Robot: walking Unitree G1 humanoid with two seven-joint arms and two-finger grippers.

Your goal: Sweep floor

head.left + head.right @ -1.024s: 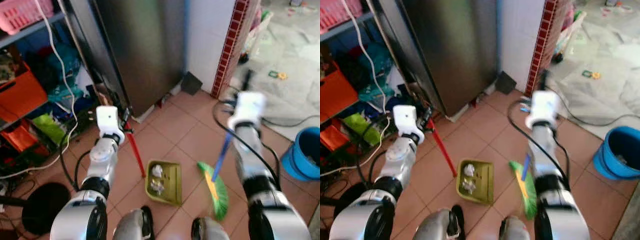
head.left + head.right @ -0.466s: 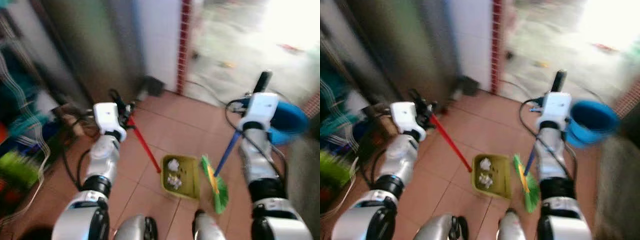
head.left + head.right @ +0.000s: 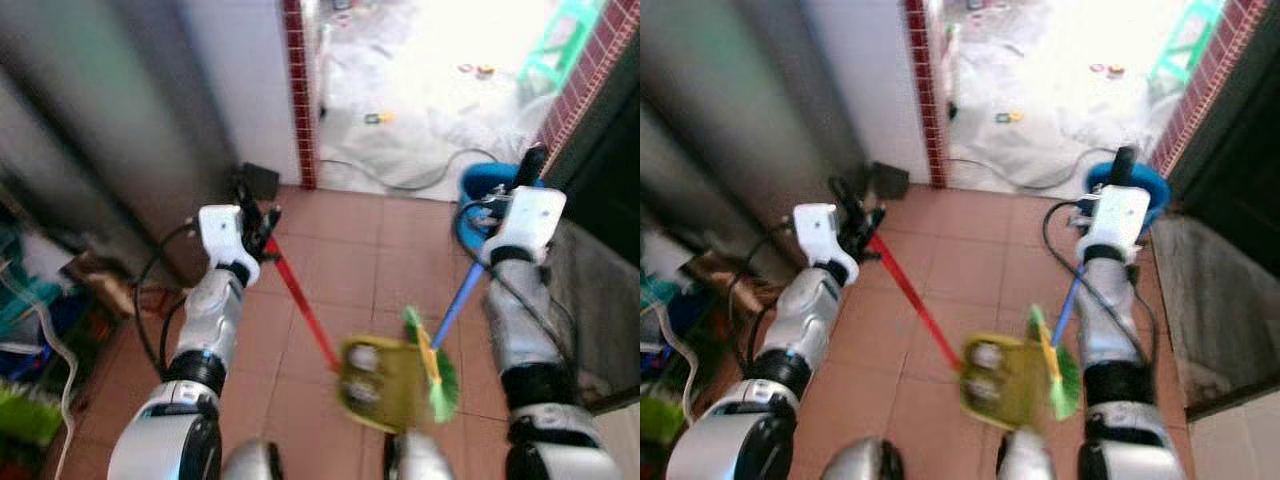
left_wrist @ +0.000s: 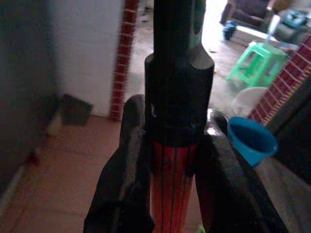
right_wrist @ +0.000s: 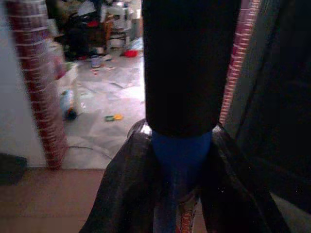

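Observation:
My left gripper [image 3: 252, 222] is shut on the black-capped red handle [image 3: 300, 305] of an olive-green dustpan [image 3: 378, 382], which holds crumpled white scraps just in front of my feet. In the left wrist view the fingers [image 4: 130, 160] clamp that red handle [image 4: 171, 170]. My right gripper [image 3: 522, 190] is shut on the blue handle [image 3: 456, 300] of a broom whose green bristles [image 3: 436, 366] sit right beside the dustpan. The right wrist view has both fingers [image 5: 127, 170] pressed on the blue shaft [image 5: 181, 160] under its black cap.
A steel fridge [image 3: 90, 120] stands on the left, with a red-tiled pillar [image 3: 297, 90] beside it. A blue bucket [image 3: 1156, 186] sits behind my right arm. Cables [image 3: 400, 184] trail into a bright, littered room with a green stool [image 3: 552, 48]. A dark recess [image 3: 600, 290] lies on the right.
The camera has swung right: the shelves have slid to the picture's left edge and the stool has come in. Both grippers keep their hold; the dustpan and broom came round with me.

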